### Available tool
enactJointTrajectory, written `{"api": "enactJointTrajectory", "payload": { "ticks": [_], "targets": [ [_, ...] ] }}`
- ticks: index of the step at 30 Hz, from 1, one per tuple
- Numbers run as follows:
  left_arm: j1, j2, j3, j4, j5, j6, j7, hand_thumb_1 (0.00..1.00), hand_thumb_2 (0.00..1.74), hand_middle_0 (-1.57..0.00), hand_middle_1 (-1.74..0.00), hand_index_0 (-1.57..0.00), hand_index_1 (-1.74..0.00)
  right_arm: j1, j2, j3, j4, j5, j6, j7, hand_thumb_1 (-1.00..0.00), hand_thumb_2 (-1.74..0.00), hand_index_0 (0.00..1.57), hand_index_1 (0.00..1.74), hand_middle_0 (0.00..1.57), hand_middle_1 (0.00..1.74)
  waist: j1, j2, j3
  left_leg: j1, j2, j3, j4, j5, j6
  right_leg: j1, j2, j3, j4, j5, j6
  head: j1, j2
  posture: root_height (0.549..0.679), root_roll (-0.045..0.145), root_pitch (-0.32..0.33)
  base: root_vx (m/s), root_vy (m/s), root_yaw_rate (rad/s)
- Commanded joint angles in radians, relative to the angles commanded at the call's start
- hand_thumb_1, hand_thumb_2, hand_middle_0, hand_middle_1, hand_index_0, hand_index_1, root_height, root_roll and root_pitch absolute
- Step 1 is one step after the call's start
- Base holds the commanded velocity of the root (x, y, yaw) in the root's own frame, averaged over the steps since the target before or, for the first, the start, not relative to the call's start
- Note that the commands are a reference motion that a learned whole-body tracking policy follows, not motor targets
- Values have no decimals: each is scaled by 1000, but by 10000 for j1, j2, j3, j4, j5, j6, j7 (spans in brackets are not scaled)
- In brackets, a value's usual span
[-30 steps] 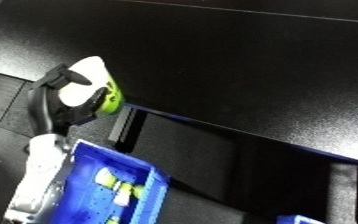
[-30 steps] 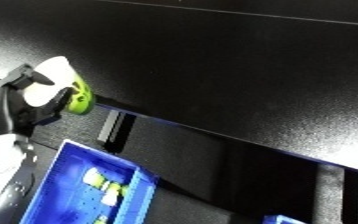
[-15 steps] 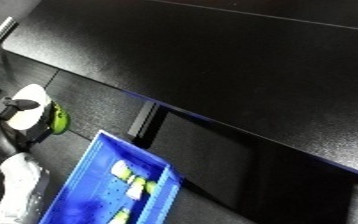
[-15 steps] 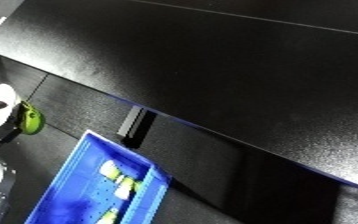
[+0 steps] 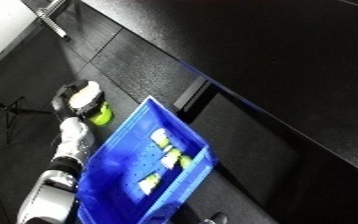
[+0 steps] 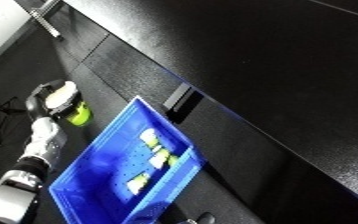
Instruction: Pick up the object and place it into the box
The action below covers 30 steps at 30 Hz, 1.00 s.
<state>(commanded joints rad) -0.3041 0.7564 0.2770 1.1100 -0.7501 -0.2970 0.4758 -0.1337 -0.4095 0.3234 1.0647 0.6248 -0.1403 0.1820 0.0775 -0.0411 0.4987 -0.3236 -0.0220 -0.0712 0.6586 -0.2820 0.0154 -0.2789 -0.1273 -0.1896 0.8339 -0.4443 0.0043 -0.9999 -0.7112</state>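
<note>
Nearest the camera, the left forearm [image 5: 55,172] comes up from the lower left edge, white and silver. Beside it lies the blue bin [image 5: 122,182], tilted in the view, with several pale yellow-green items [image 5: 162,137] already lying inside against its far wall.

Just past the forearm, the left hand [image 5: 76,100] is clenched round the object [image 5: 101,115], a lime-green piece that shows below the fingers, with a white part at the top of the grasp. Hand and object hang to the left of the bin, near its far left corner but outside its rim, over the dark floor rather than over the blue interior. A bit of the right hand shows at the bottom edge of both views.

Beyond the bin runs the black counter [image 5: 273,55], a broad dark slab crossing the picture on a slant, with a small dark block [image 6: 181,101] at its edge just above the bin.

By the look of it, the pick-up is done: the object is off the counter and carried. What is left is to bring the hand over the bin's opening and let go so the object drops among the others.
</note>
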Motion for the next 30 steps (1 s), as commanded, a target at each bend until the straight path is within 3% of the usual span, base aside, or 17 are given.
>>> {"api": "enactJointTrajectory", "payload": {
  "ticks": [3, 12, 20, 30],
  "targets": [
    [-160, 203, -7, 568, -203, 20, -358, 0, 0, 0, 0, 0, 0, -1, -71, 16, 85, 20, -56, 113, 0, 0, 0, 0, 0, 0, -53, -98, 26, -7, 35, 27, -35, -1, -7, 9, 60, 14, -77, 15, -10, 18, 79, 631, 48, -82, -22, 26, -9],
    [-450, 274, -236, 1049, -395, -37, -961, 0, 0, 0, 0, 0, 0, 20, -88, 48, 172, 238, -124, 304, 0, 0, 0, 0, 0, 0, -22, -288, 74, 31, 19, 38, -171, -27, -19, 82, 102, -32, -285, 80, -10, 393, 257, 632, 42, -78, -14, 4, 17],
    [-424, -17, -422, 1113, -1046, 273, -1934, 0, 0, 0, 0, 0, 0, 67, -46, 21, 13, 536, -79, 193, 0, 0, 0, 0, 0, 0, -3, -250, 103, 78, -75, 28, -220, -80, 0, 126, 84, -37, -411, 135, 3, 1032, 563, 633, 40, -77, -13, -9, 8],
    [-4, -797, -1007, 1038, -462, 404, -3663, 0, 0, 0, 0, 0, 0, 63, -68, 52, -232, 733, 106, -13, 0, 0, 0, 0, 0, 0, -94, -78, 88, 113, -139, 175, 75, -343, 66, 115, 83, 69, -460, 235, 29, 3211, 814, 634, 38, -82, -18, -13, -67]
  ]
}}
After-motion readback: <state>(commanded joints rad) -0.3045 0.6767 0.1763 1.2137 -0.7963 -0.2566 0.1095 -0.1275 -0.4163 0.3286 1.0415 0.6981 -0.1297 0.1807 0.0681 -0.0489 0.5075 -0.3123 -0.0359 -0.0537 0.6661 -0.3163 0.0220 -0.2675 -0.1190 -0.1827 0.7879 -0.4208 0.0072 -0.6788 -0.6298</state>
